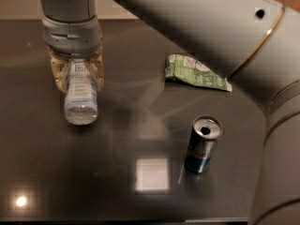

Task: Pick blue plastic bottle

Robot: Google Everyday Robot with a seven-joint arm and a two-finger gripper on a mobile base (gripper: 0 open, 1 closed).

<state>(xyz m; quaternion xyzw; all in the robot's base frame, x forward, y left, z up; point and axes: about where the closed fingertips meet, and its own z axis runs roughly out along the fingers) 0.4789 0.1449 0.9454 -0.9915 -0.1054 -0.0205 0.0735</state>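
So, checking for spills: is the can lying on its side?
No, the can stands upright, apart from the gripper at upper left, which clasps the bottle.

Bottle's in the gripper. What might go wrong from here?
1. The gripper holds the bottle near its cap end, with most of the body sticking out free; it may pivot or slip out.
2. The plastic could squash in the grip and loosen the hold.
3. A low swing toward the upright can might tip it.
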